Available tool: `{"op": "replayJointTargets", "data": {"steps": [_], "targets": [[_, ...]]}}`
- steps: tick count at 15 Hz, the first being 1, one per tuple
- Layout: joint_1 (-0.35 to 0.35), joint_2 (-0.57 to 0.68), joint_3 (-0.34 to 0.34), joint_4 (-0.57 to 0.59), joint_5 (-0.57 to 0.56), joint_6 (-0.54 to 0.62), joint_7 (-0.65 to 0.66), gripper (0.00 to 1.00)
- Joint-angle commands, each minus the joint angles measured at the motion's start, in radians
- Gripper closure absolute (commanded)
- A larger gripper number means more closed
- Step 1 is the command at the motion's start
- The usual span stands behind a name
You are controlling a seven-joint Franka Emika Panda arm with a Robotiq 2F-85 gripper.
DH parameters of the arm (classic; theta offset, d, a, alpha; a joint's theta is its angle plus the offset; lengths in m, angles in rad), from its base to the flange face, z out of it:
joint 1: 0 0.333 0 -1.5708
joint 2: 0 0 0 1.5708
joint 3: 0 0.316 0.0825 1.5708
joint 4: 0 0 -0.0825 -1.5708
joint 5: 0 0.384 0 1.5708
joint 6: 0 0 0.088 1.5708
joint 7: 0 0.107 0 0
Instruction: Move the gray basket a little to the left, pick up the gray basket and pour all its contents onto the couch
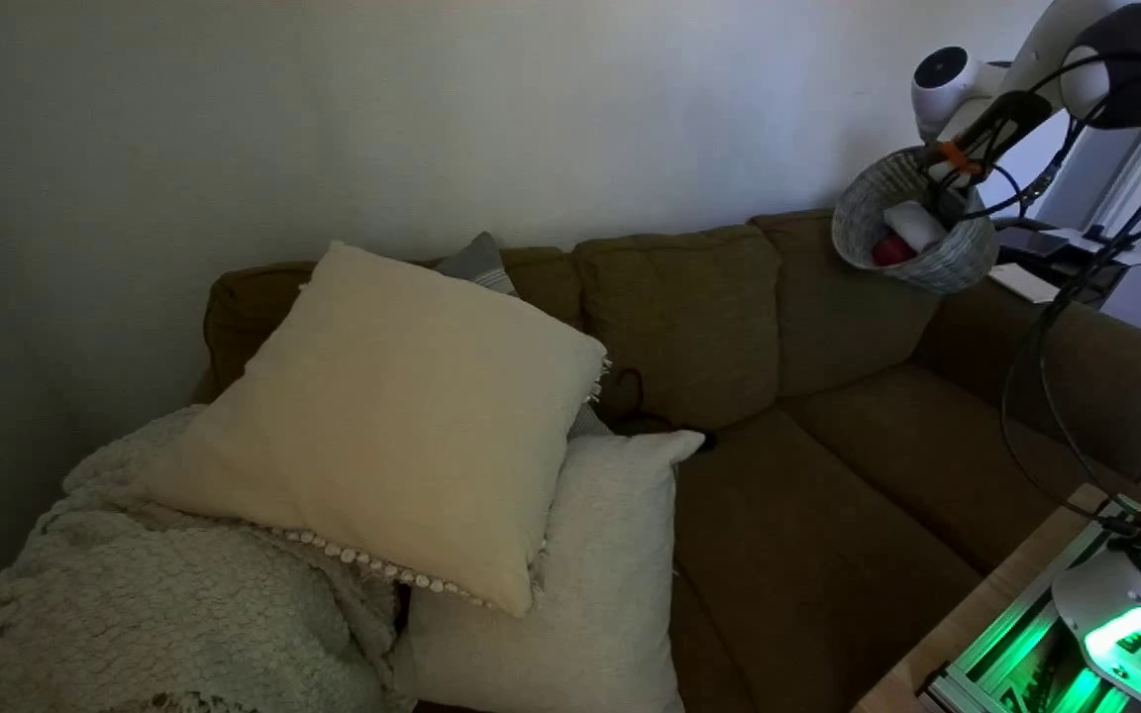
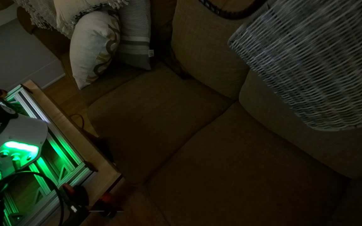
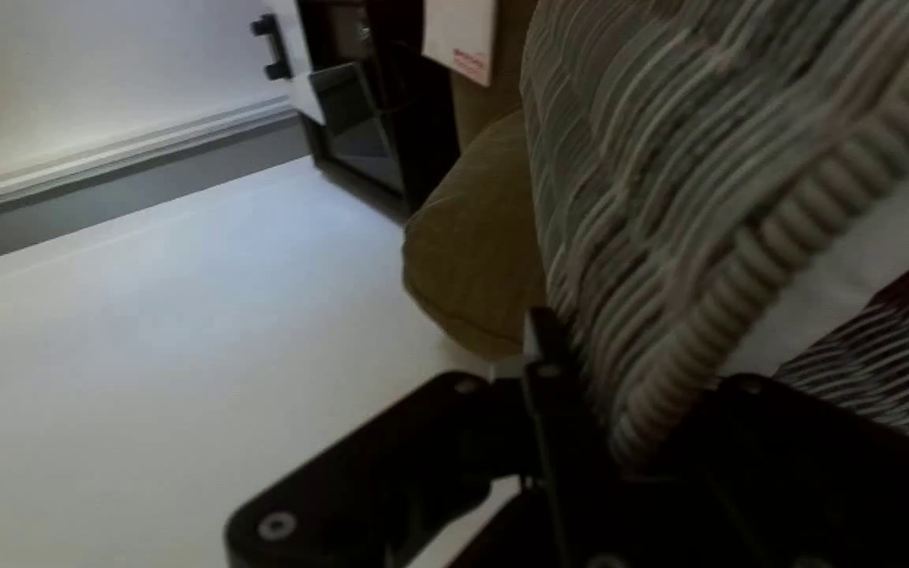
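although an exterior view crops the gray basket (image 2: 313, 66), the pincer (image 3: 612, 418) clamps its rim (image 3: 770, 256).

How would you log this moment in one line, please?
gray basket: tilted, above couch seat; fingers: shut on its rim; inside: white piece, red item; pour: pending
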Motion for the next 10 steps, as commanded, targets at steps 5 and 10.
{"op": "replayJointTargets", "data": {"steps": [5,10], "targets": [[0.346,-0.048,-0.306,-0.096,-0.304,-0.016,0.256,0.89],[0.400,-0.052,-0.351,-0.129,-0.325,-0.017,0.280,0.89]]}}
